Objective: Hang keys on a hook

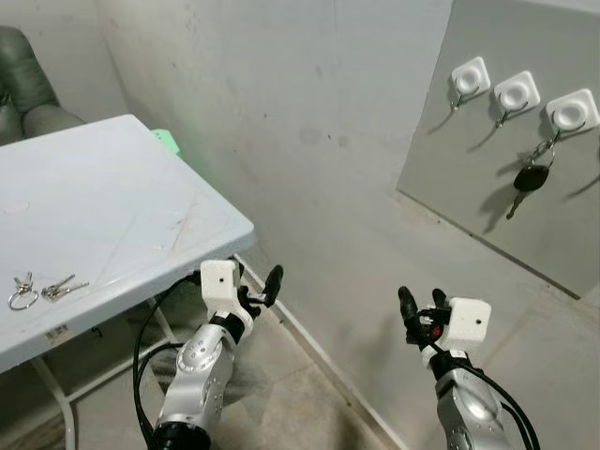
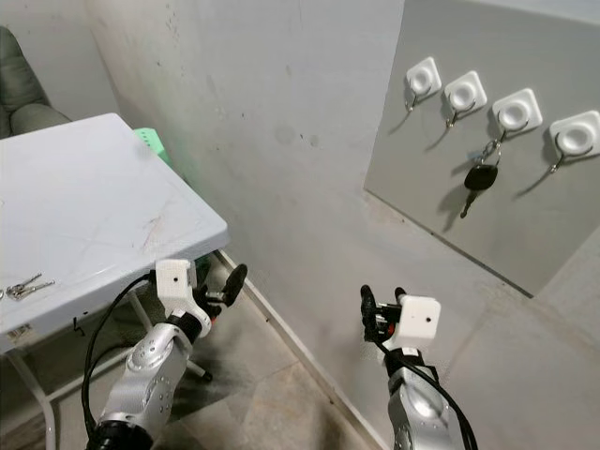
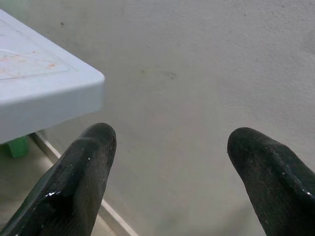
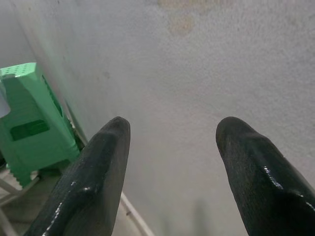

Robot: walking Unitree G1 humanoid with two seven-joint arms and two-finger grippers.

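On the white table (image 1: 112,202), near its front edge, two key bunches (image 1: 37,287) lie. One car key (image 1: 530,180) hangs from a wall hook (image 1: 570,114). Left gripper (image 1: 261,286) and right gripper (image 1: 422,309): released, empty, held low.

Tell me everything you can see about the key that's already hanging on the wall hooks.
The black-headed key looks like a car key: a dark plastic head with a thin metal blade pointing down and slightly left. It dangles from a metal ring caught on the third white hook on the grey panel, hanging free and casting a shadow on the panel. Neither gripper touches it.
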